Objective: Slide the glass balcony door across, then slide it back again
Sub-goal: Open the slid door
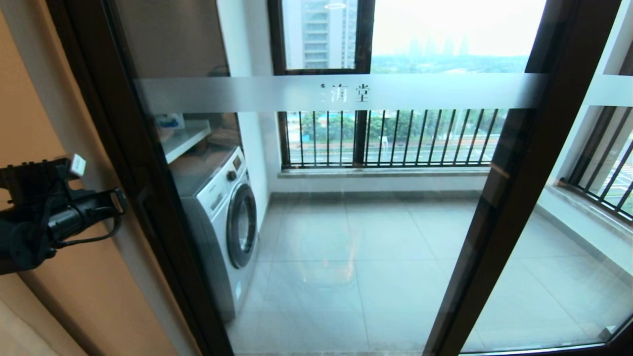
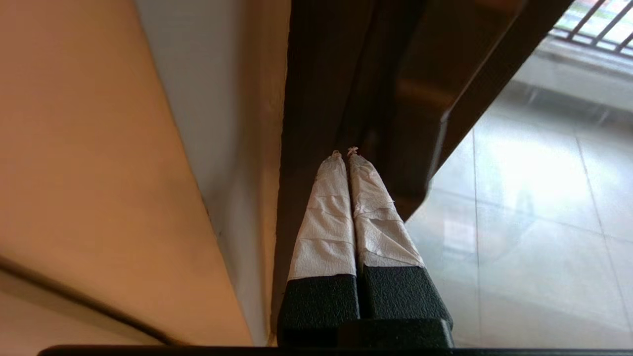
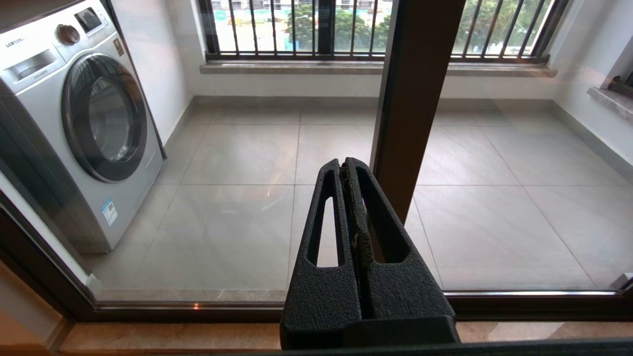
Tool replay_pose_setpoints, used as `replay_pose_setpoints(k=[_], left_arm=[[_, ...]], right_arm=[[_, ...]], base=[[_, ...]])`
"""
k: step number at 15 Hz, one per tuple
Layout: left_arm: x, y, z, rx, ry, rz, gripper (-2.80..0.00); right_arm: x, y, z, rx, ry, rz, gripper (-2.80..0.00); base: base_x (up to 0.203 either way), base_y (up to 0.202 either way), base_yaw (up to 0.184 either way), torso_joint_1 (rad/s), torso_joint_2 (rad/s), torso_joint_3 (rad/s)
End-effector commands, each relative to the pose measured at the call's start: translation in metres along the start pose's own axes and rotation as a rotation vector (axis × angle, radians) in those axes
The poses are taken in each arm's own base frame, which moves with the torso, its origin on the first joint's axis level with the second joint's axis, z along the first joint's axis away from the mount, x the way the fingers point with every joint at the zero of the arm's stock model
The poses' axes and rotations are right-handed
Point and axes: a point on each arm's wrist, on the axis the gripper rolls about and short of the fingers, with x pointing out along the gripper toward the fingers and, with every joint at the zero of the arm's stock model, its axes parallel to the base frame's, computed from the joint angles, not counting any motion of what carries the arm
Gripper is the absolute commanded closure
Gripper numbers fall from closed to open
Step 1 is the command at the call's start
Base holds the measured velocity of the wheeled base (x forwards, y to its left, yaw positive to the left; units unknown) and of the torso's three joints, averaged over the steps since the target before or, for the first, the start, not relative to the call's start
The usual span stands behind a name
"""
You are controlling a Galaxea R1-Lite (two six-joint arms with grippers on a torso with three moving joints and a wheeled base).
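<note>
The tall clear-glass balcony door in its dark brown metal frame (image 1: 316, 207), crossed by a frosted band with two Chinese characters, fills the middle of the head view. Its left stile stands against the tan wall (image 1: 29, 99) and its right stile overlaps the neighbouring glass panel with the plain frosted band (image 1: 593, 198). By that, the door looks to sit at its leftward end of travel, so I judge the step in hand to be the start of a slide across.

The left gripper (image 2: 345, 152) has its paper-wrapped fingers (image 2: 326, 217) pressed together, holding nothing, with the tips at the narrow seam between the door's left stile (image 2: 326, 74) and the wall. To do this well, the tips should seat on the stile's edge rather than the wall, then push steadily along the track, level, without twisting into the glass.

The right gripper (image 3: 344, 163), black fingers closed and empty, hangs in front of the glass beside the right stile (image 3: 410, 99), apparently not touching it. It should stay clear of that stile's path. Behind the glass are a white front-loading washing machine (image 1: 222, 212) and the black-framed outer window with railing bars (image 1: 390, 138).
</note>
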Motion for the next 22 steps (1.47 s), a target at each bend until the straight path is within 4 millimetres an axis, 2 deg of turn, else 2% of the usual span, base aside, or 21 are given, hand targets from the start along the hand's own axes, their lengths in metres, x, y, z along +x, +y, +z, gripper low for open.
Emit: replay_pose_setpoints(k=[1, 3, 7, 9, 14, 22], left_arm=[[0.021, 0.005, -0.023, 0.015, 0.060, 0.009, 0.00], [0.032, 0.006, -0.020, 0.054, 0.022, 0.011, 0.00], [0.030, -0.002, -0.014, 0.062, 0.004, -0.007, 0.00], [0.029, -0.013, -0.017, 0.067, 0.014, -0.031, 0.00], [0.026, -0.054, -0.015, 0.094, 0.000, -0.080, 0.00], [0.026, -0.078, -0.017, 0.111, -0.007, -0.094, 0.00]], right_arm=[[0.000, 0.000, 0.000, 0.001, 0.001, 0.000, 0.00], [0.000, 0.000, 0.000, -0.001, 0.001, 0.000, 0.00], [0.000, 0.000, 0.000, -0.001, 0.001, 0.000, 0.00], [0.000, 0.000, 0.000, 0.001, 0.001, 0.000, 0.00], [0.000, 0.000, 0.000, 0.001, 0.001, 0.000, 0.00], [0.000, 0.000, 0.000, -0.001, 0.001, 0.000, 0.00]], base=[[0.000, 0.000, 0.000, 0.000, 0.00, 0.000], [0.000, 0.000, 0.000, 0.000, 0.00, 0.000], [0.000, 0.000, 0.000, 0.000, 0.00, 0.000], [0.000, 0.000, 0.000, 0.000, 0.00, 0.000], [0.000, 0.000, 0.000, 0.000, 0.00, 0.000], [0.000, 0.000, 0.000, 0.000, 0.00, 0.000]])
